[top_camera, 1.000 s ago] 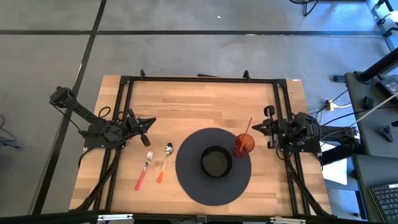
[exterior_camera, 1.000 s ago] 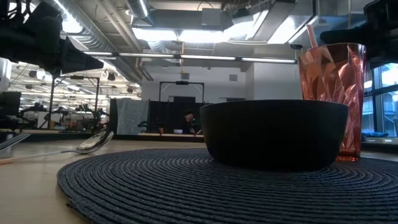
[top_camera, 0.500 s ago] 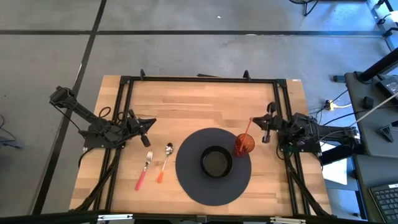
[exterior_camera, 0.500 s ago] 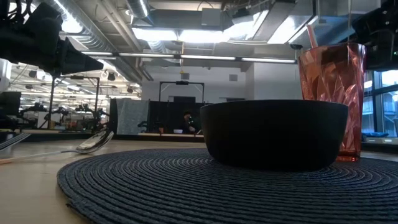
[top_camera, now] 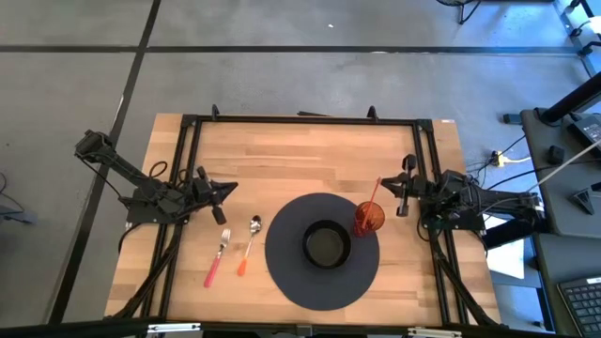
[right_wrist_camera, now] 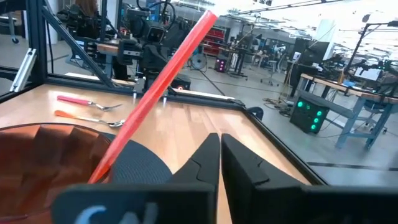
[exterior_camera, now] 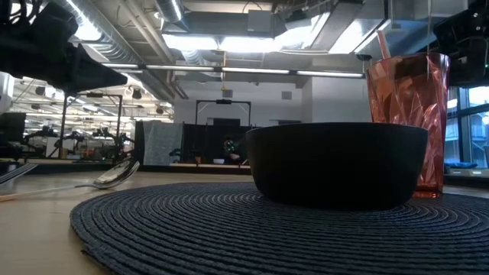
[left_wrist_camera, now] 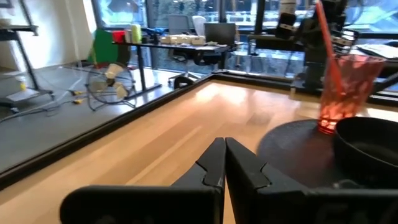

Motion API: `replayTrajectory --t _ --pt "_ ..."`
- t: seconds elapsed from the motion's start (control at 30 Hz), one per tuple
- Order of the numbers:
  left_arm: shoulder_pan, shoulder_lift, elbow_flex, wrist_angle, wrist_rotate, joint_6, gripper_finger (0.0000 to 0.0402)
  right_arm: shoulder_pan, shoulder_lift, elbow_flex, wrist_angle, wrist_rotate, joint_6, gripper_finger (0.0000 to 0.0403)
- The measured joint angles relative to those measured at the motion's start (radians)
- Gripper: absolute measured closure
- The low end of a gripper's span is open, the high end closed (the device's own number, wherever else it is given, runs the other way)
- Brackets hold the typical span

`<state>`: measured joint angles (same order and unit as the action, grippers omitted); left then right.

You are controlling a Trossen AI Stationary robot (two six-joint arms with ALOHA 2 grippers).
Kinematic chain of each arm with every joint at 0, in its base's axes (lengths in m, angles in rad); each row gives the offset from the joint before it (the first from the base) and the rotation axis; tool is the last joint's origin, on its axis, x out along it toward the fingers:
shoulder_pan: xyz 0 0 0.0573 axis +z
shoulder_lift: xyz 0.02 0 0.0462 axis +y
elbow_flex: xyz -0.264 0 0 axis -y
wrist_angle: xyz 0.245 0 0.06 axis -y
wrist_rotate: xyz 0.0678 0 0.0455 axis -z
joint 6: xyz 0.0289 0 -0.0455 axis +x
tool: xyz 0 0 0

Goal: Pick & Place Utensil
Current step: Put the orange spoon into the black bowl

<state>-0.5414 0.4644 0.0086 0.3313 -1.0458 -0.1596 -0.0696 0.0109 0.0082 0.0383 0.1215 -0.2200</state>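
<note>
Pre-grasp stage: left gripper (top_camera: 225, 189) clenched, empty, beyond fork (top_camera: 217, 257) and spoon (top_camera: 249, 243) beside placemat (top_camera: 282, 272); right gripper (top_camera: 402, 186) clenched. Next: open, descend.

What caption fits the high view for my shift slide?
Both claws shut and idle: left claw above the fork and spoon, right claw beside the red cup on the dark placemat.

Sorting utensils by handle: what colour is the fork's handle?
Pink; the fork shows best in the high view.

Black bowl (exterior_camera: 336, 164) on woven placemat (exterior_camera: 229, 229)
</note>
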Motion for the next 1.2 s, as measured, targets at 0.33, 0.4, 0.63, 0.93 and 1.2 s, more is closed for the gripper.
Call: replayTrajectory --t 0.33,0.4,0.63,0.93,1.2 --pt "-0.001 0.000 0.000 0.000 0.063 -0.019 0.0398 0.000 0.000 0.000 0.000 0.000 0.002 0.0380" --pt "-0.001 0.000 0.001 0.000 0.090 -0.026 0.0398 0.000 0.000 0.000 0.000 0.000 0.002 0.0380" --pt "-0.053 0.089 0.102 0.000 0.158 -0.011 0.0398 0.000 0.000 0.000 0.000 0.000 0.002 0.0380" --pt "-0.118 0.390 0.504 -0.360 0.125 -0.238 0.0398 0.000 0.000 0.000 0.000 0.000 0.027 0.0380" --pt "-0.076 0.827 0.989 -1.142 0.332 -0.801 0.0398 0.000 0.000 0.000 0.000 0.000 0.036 0.0379"
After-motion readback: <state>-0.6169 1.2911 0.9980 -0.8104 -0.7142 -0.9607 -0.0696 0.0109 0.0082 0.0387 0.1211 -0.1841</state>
